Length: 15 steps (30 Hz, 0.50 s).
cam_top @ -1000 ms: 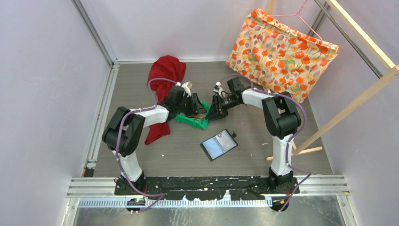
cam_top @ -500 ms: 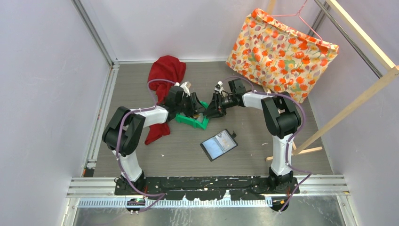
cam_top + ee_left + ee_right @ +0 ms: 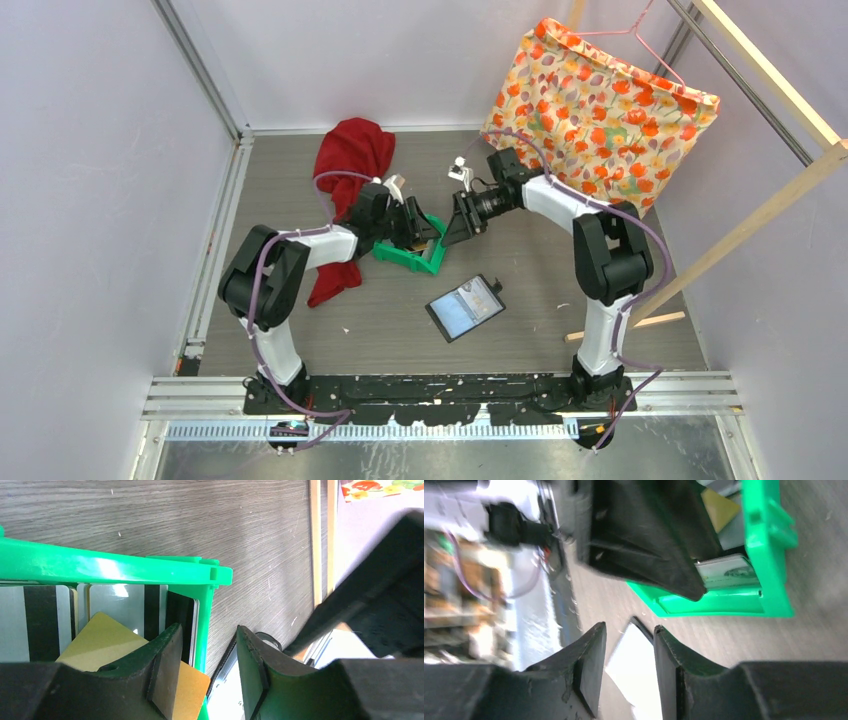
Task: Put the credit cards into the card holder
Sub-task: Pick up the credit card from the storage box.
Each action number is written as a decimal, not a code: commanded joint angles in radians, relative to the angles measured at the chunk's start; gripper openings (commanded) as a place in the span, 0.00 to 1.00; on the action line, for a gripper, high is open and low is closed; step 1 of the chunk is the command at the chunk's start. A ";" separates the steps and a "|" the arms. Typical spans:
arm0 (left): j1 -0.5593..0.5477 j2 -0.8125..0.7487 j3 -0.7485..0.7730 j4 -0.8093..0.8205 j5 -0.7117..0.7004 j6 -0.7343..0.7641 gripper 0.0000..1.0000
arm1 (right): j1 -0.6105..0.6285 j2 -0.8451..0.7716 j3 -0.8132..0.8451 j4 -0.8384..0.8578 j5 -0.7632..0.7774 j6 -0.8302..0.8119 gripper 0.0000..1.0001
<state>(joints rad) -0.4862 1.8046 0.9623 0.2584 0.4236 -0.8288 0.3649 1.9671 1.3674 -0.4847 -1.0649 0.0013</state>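
The credit cards lie in a green bin (image 3: 400, 256). In the left wrist view a yellow-orange card (image 3: 107, 640) lies on top of white and grey cards (image 3: 107, 600) with black stripes. My left gripper (image 3: 207, 675) is open and straddles the bin's right wall (image 3: 204, 625), with one finger over the yellow-orange card and the other outside the bin. In the top view my left gripper (image 3: 428, 235) is at the bin's far right corner. My right gripper (image 3: 452, 228) is open and empty, just right of the bin. The card holder (image 3: 466, 307) lies open on the floor in front of the bin, with its pale pockets up.
A red cloth (image 3: 348, 165) lies behind and left of the bin, under my left arm. A floral cloth hangs from a hanger at the back right. A wooden rail (image 3: 740, 230) slants along the right side.
My right arm has risen a little beside the bin. My left gripper has stayed at the bin's corner.
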 commanded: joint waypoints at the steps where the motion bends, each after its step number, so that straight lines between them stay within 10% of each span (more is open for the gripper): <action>1: 0.017 0.011 -0.014 0.029 0.042 -0.028 0.45 | 0.007 -0.097 0.121 -0.427 -0.032 -0.814 0.47; 6: 0.026 0.022 -0.019 0.030 0.061 -0.051 0.45 | 0.011 -0.094 0.163 -0.723 -0.028 -1.492 0.47; 15: 0.026 0.050 -0.017 0.039 0.089 -0.076 0.45 | 0.106 -0.131 0.054 -0.294 0.115 -1.279 0.42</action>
<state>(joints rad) -0.4625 1.8385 0.9565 0.2760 0.4736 -0.8886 0.4320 1.8893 1.4441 -0.9623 -1.0157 -1.2869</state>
